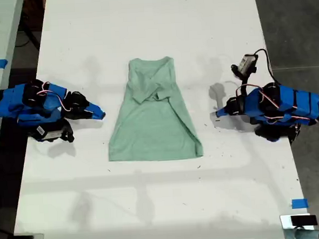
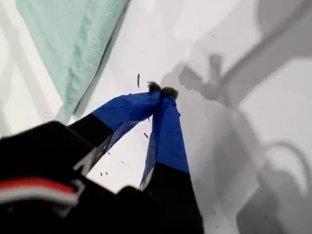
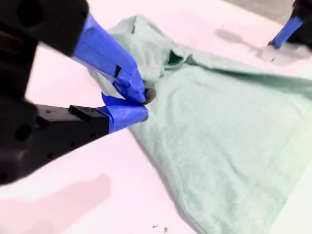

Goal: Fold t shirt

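The plain pale mint-green short-sleeved cloth t shirt (image 1: 154, 120) lies flat in the middle of the long white table (image 1: 154, 206), collar at the far end and hem at the near end. Both sleeves are turned inward and cross over the chest, so the cloth reads as a narrow shape that widens toward the hem. You can judge from this that the sleeve folds are done and the lengthwise fold, hem up to collar or the reverse, is not yet made. My second gripper (image 1: 100, 114), blue-taped and on the exterior view's left, sits low over the table just beside the shirt's edge with its tips together and nothing between them. The second wrist view shows those tips (image 3: 144, 103) against the cloth's border, but the exterior view shows a strip of bare table between them. My first gripper (image 1: 219, 114), on the exterior view's right, is likewise pressed closed on nothing (image 2: 162, 91), pointing at bare table with the shirt's side edge (image 2: 73, 44) well off its tips. The two arms face each other across the shirt, which looks like a parked stance that leaves the cloth undisturbed and puts each one near the middle of its own side of the shirt
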Motion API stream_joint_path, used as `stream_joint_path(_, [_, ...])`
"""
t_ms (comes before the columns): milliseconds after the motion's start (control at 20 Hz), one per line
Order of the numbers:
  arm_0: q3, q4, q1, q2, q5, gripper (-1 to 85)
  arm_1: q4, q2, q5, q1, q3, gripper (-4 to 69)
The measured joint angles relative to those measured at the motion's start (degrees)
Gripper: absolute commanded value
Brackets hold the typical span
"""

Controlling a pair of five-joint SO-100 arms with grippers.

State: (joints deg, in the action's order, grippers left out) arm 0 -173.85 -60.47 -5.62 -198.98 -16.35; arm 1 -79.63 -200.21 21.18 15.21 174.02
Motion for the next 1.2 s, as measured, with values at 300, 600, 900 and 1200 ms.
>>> stream_joint_path(300, [-8.7, 5.0, -5.5, -3.1, 5.3, 5.4, 0.0, 0.0, 0.0, 0.0, 0.0, -0.2])
stream_joint_path(600, [-9.7, 5.2, -5.2, -3.2, 10.5, 14.6, 0.0, 0.0, 0.0, 0.0, 0.0, -0.2])
stream_joint_path(900, [-9.7, 5.2, -3.4, -3.2, 11.1, 14.9, 0.0, 0.0, 0.1, 0.0, 0.0, -0.2])
stream_joint_path(1200, [-9.7, 5.2, -3.4, -3.2, 11.1, 14.9, 0.0, 0.0, 0.1, 0.0, 0.0, -0.2])
